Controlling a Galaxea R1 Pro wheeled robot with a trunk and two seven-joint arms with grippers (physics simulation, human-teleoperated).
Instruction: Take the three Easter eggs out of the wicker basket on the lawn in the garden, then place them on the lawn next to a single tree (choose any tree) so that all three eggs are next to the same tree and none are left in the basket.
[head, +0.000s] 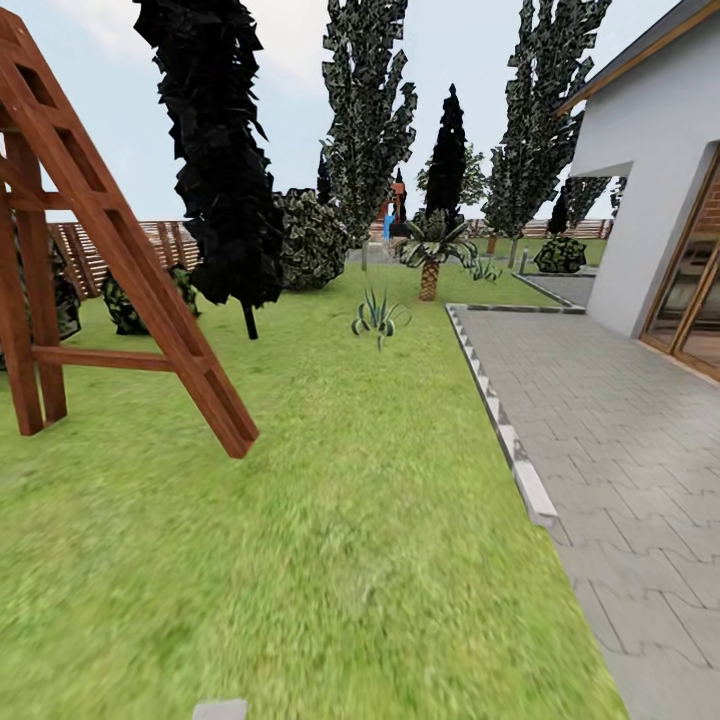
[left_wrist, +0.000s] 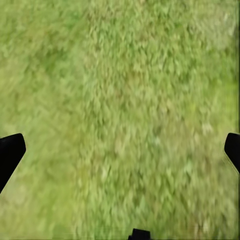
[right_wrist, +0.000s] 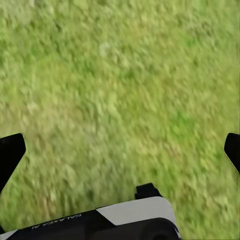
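Observation:
The Easter eggs and the wicker basket are out of view. The lawn (head: 330, 520) stretches ahead as bright green grass. Two tall trees with mottled dark green crowns stand far off, one (head: 368, 120) past the middle and one (head: 545, 110) by the house. My left gripper (left_wrist: 120, 150) hangs open over bare grass, its black fingertips (left_wrist: 10, 152) far apart. My right gripper (right_wrist: 120, 150) is open too, over bare lawn (right_wrist: 120, 90), with nothing between its fingers.
A wooden A-frame (head: 110, 260) stands on the left. Behind it is a black-leaved tree (head: 215, 150). A small palm (head: 430, 262) and a spiky plant (head: 378, 318) sit farther ahead. Grey paving (head: 610, 420) with a kerb (head: 505, 430) runs on the right beside the house (head: 660, 180).

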